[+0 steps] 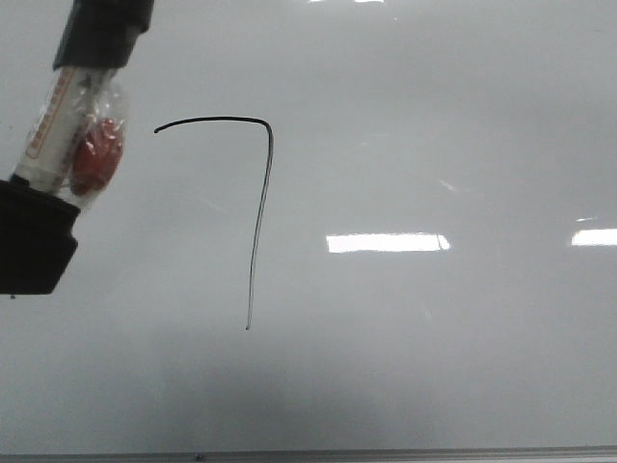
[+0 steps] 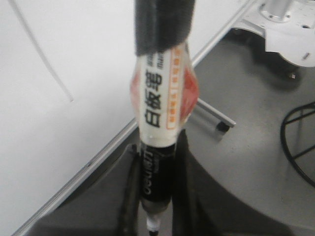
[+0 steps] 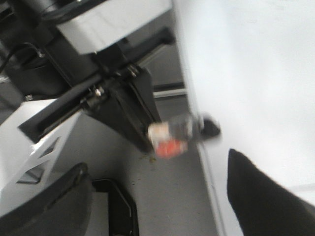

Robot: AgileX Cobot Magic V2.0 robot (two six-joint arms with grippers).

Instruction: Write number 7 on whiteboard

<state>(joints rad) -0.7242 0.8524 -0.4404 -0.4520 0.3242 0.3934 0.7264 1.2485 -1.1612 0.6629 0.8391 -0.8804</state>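
The thin black marker-line number 7 (image 1: pixel 258 193) sits complete on the glossy pale grey-white whiteboard (image 1: pixel 434 367). The left gripper (image 2: pixel 156 196) clamps a white-labelled, black-capped marker pen (image 2: pixel 160 93); the right gripper's (image 3: pixel 162 191) fingers stand apart, empty. Best lift straight away, avoiding smudges.

Even, fairly bright light falls from overhead, and the glossy whiteboard (image 1: pixel 434 367) mirrors it as hard white rectangles of glare in the front view, with a soft grey shadow along its near edge. The number 7 (image 1: pixel 258 222) reads crisply there. Close to the lens, the marker (image 2: pixel 160 105) is soft in the left wrist view. The right wrist view is heavily blurred, its board washed out beside the dark fingers (image 3: pixel 261 196).
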